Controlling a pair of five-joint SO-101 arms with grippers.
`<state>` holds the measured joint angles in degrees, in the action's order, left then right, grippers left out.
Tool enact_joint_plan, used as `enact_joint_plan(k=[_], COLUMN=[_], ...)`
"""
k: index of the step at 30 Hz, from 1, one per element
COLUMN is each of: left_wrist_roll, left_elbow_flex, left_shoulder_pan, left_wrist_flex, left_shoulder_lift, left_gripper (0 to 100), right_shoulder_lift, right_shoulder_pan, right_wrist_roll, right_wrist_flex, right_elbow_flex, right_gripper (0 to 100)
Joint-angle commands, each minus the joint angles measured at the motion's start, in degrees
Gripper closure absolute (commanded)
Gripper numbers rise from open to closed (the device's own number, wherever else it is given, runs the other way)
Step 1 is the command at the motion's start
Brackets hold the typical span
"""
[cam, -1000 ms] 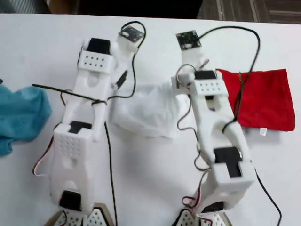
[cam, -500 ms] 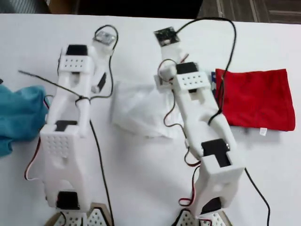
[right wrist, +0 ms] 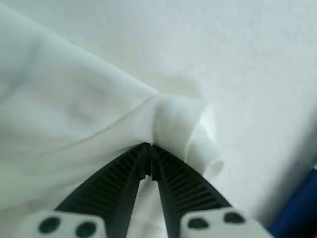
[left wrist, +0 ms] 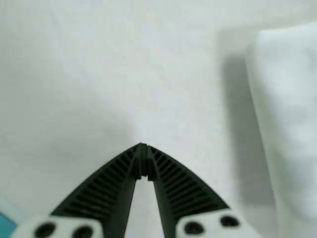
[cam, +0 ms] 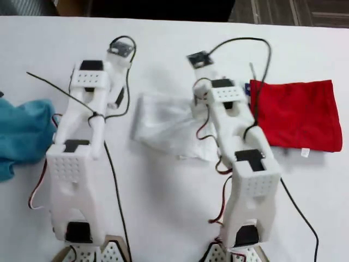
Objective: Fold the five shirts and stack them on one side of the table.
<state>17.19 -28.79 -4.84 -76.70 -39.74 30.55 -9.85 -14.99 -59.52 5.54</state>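
High view: white shirt (cam: 163, 124) crumpled mid-counter (cam: 174, 218), long axis roughly 10-to-4 o'clock; right arm (cam: 235, 125) over its 3 o'clock edge; left arm (cam: 82, 125) just off its 9 o'clock edge; red shirt (cam: 297, 113) folded flat at 3 o'clock; teal shirt (cam: 22, 136) heaped at 9 o'clock.
Left wrist view: left gripper (left wrist: 143, 168) clenched, empty, over bare counter; white shirt just beside.
Right wrist view: right gripper (right wrist: 147, 163) clenched, apparently pinching bunched fold of white shirt; right arm nearer for next fold.
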Motion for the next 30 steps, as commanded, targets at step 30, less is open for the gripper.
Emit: enact_joint_plan(k=[30], left_wrist_roll=[-0.53], left_elbow_flex=[-15.25], left_shoulder_pan=[12.57], left_wrist_flex=[-2.81], left_shoulder_lift=[-5.54], left_gripper=[97], right_shoulder_lift=[-41.36], right_shoulder_pan=[-0.75], right_wrist_roll=[-5.27], right_wrist_flex=[5.14], right_elbow_flex=[-40.18], right_gripper=[97.4])
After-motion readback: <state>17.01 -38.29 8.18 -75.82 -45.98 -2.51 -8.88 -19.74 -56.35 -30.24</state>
